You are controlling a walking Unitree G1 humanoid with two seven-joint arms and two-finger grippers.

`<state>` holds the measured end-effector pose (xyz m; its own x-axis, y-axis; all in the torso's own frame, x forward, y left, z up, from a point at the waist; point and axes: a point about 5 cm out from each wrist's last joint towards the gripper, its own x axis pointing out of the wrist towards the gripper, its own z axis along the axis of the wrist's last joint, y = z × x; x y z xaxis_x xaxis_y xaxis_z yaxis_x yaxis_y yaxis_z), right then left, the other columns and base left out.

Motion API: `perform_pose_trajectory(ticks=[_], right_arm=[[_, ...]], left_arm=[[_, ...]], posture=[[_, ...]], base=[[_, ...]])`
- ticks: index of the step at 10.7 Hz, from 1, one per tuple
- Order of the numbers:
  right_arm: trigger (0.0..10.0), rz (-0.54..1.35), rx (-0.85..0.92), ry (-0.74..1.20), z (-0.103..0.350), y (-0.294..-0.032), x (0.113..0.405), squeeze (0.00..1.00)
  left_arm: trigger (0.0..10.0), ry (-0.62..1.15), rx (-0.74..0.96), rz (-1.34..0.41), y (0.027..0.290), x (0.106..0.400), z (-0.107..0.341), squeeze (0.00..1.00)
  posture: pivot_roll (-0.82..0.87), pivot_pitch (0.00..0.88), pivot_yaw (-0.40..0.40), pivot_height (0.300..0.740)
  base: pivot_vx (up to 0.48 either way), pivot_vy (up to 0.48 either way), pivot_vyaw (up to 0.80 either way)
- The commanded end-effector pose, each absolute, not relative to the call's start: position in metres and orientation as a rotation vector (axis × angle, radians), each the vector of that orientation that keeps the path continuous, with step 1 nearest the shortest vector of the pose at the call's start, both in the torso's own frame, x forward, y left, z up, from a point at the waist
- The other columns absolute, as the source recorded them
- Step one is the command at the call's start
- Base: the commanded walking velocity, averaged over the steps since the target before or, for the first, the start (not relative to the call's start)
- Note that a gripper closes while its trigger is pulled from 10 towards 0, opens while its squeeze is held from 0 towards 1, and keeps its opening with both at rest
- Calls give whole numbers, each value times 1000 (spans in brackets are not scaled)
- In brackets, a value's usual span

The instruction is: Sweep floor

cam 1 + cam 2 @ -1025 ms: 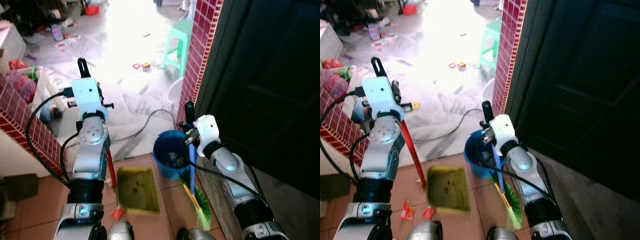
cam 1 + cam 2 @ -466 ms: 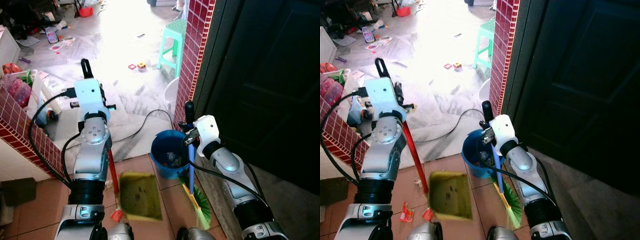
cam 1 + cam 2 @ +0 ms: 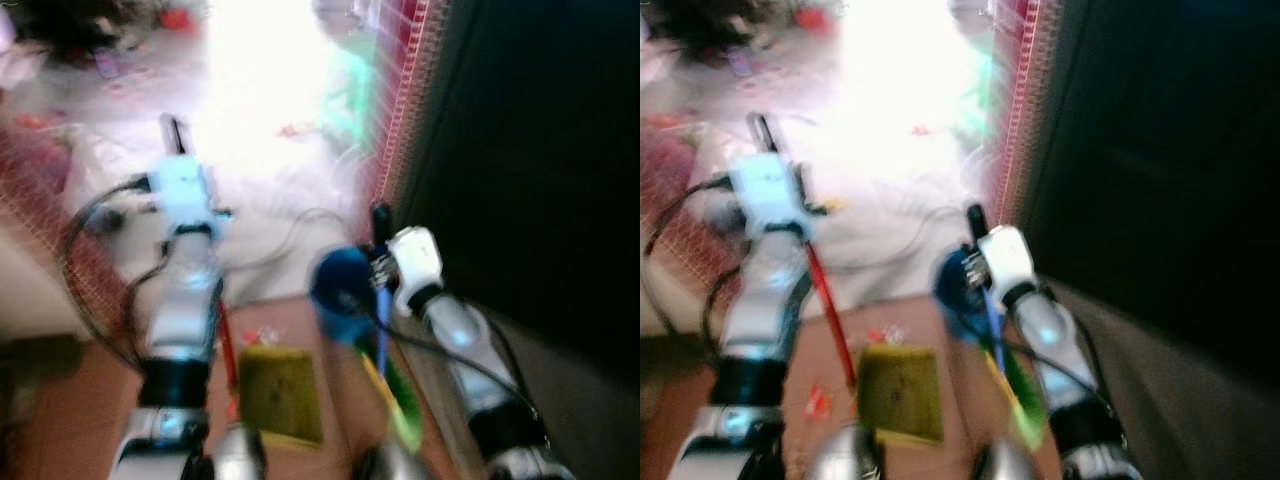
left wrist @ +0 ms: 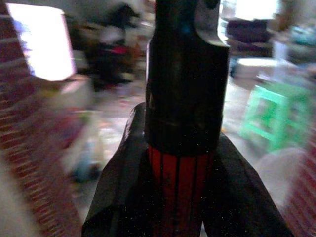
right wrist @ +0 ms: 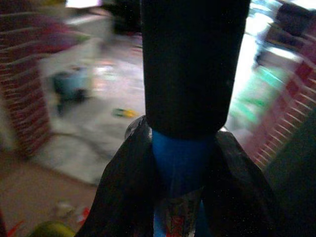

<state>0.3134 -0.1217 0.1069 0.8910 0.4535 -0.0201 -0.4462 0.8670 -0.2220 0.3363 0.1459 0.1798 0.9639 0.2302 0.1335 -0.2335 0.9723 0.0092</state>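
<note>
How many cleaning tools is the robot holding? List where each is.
2. The red-handled dustpan is in the left gripper, resting on the tiles; the blue-handled broom is in the right gripper, beside the blue bucket.

right end effector clamps blue broom handle | background blurred

One yellow dustpan, one broom, one blue bucket, one green stool

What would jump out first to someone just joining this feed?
The two tools: the left end effector grips a red-handled yellow dustpan low on the tiled floor, and the right end effector grips a blue-handled broom with green bristles. A blue bucket sits just beyond, beside the red brick pillar.
</note>
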Motion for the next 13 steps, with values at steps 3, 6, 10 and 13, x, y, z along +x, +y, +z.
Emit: perform_pose_trajectory(ticks=[3, 6, 10, 13], right_arm=[[10000, 473, -197, -38, 106, -118, 312, 0], [10000, 472, -193, -43, 106, -117, 313, 0], [10000, 447, -178, -68, 109, -117, 314, 0], [10000, 463, -148, -80, 109, -109, 308, 0]], left_arm=[[10000, -134, 48, 246, 150, 337, 181, 0], [10000, -123, 51, 241, 153, 338, 179, 0], [10000, -76, -9, 158, 171, 317, 145, 0], [10000, -7, 1, 252, 175, 305, 116, 0]], posture=[[-108, 53, 36, 740], [-104, 51, 41, 740], [-75, 48, 51, 740], [-87, 50, 32, 740]], base=[[-263, 0, 0], [-89, 0, 0], [0, 0, 0], [0, 0, 0]])
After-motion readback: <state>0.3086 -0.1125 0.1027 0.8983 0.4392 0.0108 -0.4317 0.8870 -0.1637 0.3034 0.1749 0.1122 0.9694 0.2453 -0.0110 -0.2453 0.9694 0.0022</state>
